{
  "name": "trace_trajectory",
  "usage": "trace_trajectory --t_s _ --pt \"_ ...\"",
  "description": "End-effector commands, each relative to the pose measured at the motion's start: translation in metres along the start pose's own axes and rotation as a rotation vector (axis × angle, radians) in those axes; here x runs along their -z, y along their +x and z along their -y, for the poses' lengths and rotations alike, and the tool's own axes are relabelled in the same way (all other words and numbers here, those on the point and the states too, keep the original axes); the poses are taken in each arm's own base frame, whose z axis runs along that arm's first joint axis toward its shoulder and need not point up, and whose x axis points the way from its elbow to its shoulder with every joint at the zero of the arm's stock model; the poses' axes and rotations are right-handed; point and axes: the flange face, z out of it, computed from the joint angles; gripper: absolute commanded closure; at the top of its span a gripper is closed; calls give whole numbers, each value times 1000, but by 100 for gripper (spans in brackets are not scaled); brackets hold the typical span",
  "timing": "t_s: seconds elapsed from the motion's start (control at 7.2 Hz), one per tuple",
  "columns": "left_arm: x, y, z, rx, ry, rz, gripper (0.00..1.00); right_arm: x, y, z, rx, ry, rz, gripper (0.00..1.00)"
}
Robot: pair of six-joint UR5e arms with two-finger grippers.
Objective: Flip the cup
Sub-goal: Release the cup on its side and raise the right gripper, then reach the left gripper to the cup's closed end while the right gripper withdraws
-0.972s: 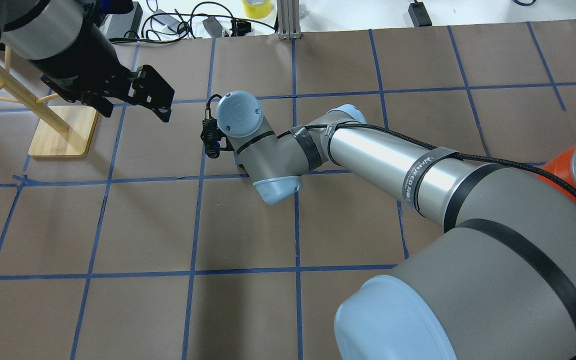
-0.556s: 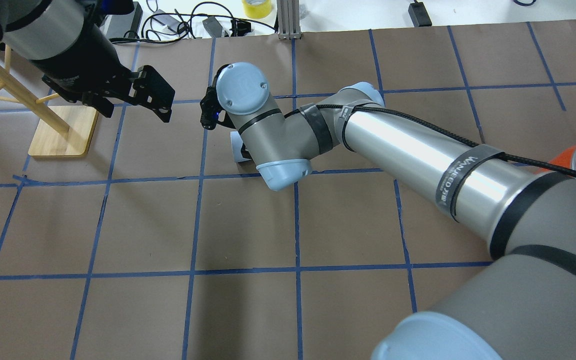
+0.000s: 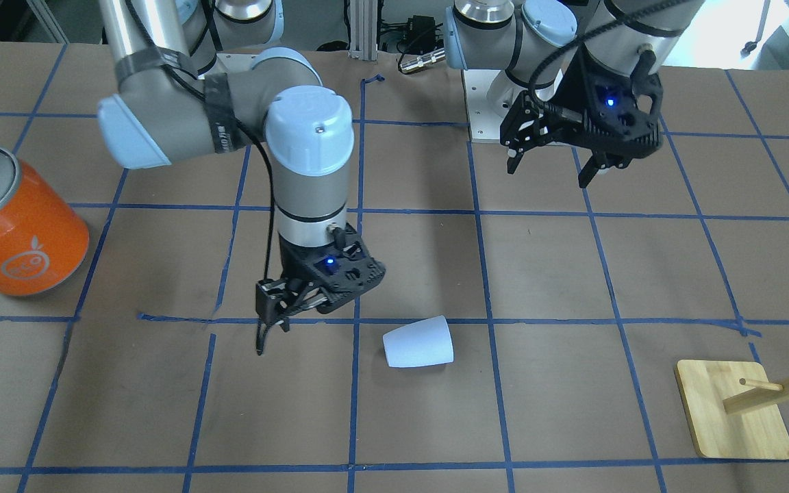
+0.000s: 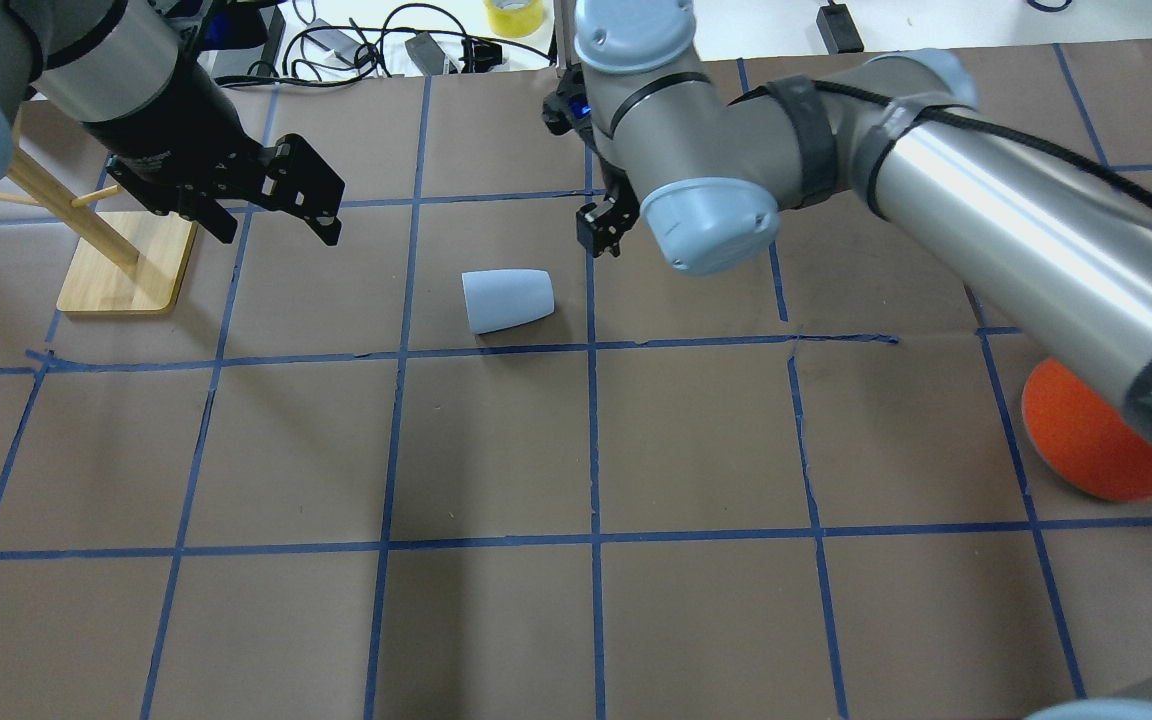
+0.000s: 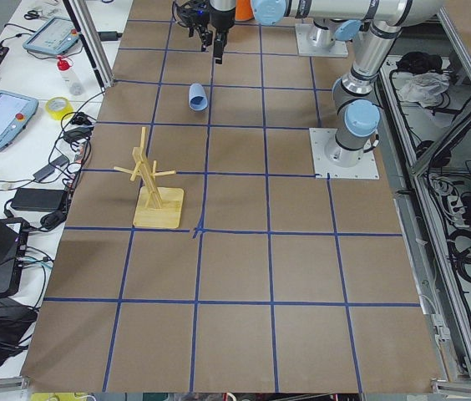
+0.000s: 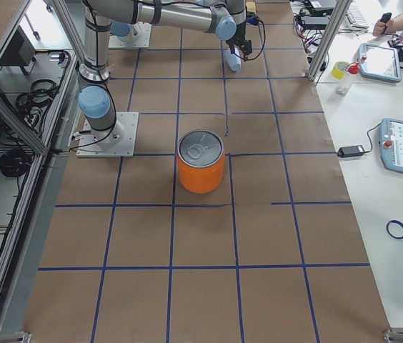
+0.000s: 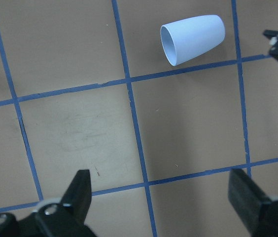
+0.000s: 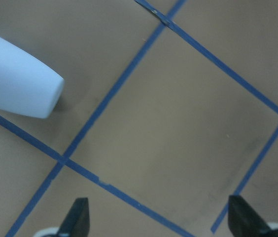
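Observation:
The pale blue-white cup (image 4: 506, 300) lies on its side on the brown paper, its mouth toward the robot's left. It also shows in the front view (image 3: 418, 342), the left wrist view (image 7: 193, 38) and the right wrist view (image 8: 16, 84). My right gripper (image 4: 604, 228) hangs open and empty just beyond the cup's narrow end, apart from it; it also shows in the front view (image 3: 271, 335). My left gripper (image 4: 276, 225) is open and empty, raised above the table to the cup's left (image 3: 552, 171).
A large orange can (image 3: 18, 226) with a silver lid stands on the robot's right side. A wooden peg stand (image 4: 126, 260) sits at the far left. Cables and a tape roll (image 4: 513, 15) lie beyond the table's far edge.
My right arm has swung up and to the right, off the cup, which now lies uncovered on its side. The left arm has barely moved.

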Motion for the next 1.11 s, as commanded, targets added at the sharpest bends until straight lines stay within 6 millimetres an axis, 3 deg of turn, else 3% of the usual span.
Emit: trace_trajectory --t_s 0.0,0.14,0.28,0.42,0.69,0.83,0.97 --pt "-44 -49 48 62 5 -110 0 37 34 -35 -301 -87 6 0" --pt "-84 -54 73 76 7 -225 0 60 29 -50 -421 -109 -2 0" --pt "-121 -61 94 97 -4 -289 0 72 26 -67 -430 -182 11 0" --pt "-162 -64 103 117 -51 -365 0 66 25 -65 -435 -192 27 0" --pt "-227 -62 107 163 -121 -547 0 110 37 -53 -495 1 33 0" --pt "-252 -62 103 168 -152 -588 0 108 46 -51 -531 32 20 0" --pt "-262 -62 103 179 -164 -609 0 119 51 -52 -552 61 21 0"
